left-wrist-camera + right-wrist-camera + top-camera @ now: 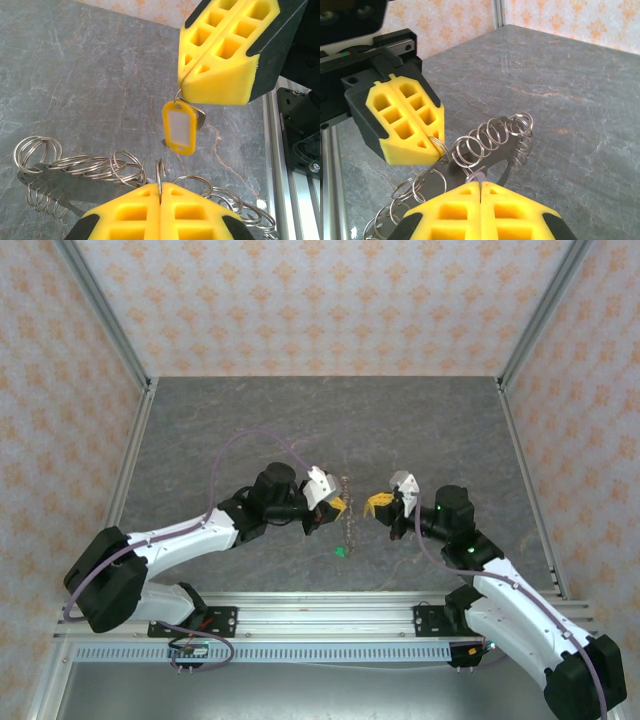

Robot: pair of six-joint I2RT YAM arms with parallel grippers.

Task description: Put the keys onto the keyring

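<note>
This is a robotics lab test cell. A left arm (pixel 180 540) and a right arm (pixel 520 605) are bolted to a slotted aluminium rail (pixel 330 612) at 6 o'clock. Aluminium posts (pixel 105 310) rise at 10 and 2 o'clock. Orange-patterned panels (pixel 320 300) box in a grey stone-look tabletop (pixel 250 410), and a purple cable (pixel 250 435) loops loosely at 9 o'clock.

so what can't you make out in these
- Top external: ring chain too small to tell its single rings or any key.
- Left wrist: key mostly hidden behind the yellow tag; chain runs off the bottom edge.
- Right wrist: what the right gripper pinches, hidden by its own fingertips.
</note>
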